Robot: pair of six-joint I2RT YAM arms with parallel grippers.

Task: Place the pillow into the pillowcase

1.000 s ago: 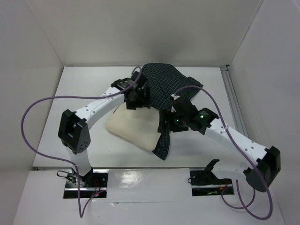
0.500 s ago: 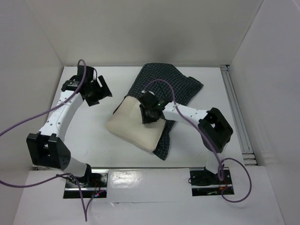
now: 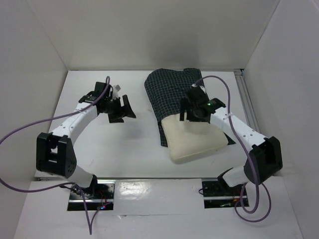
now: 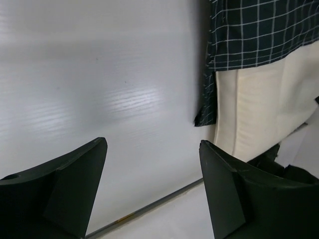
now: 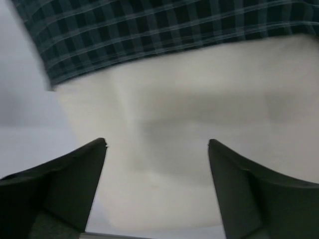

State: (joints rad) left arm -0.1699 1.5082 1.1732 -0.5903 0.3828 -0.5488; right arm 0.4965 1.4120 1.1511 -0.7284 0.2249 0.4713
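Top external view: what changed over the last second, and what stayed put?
The pillow slid from centre-left to the right and turned; the pillowcase edge now covers its far end. The left gripper withdrew leftward from the pillowcase to over bare table; the right gripper moved over the pillow's far end. Both jaws stand open, holding nothing. The pillowcase stayed at the back.

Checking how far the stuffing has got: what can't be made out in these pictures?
- Top view: the dark white-checked fabric pillowcase and the right gripper cover the far end of the plump cream pillow; depth unknown.
- Top view: that gripper's body hides its fingertips; contact unclear.
- Right wrist view: blur smears the pillowcase hem.
- Left wrist view: the frame edge and a left gripper finger cut off the pillow.
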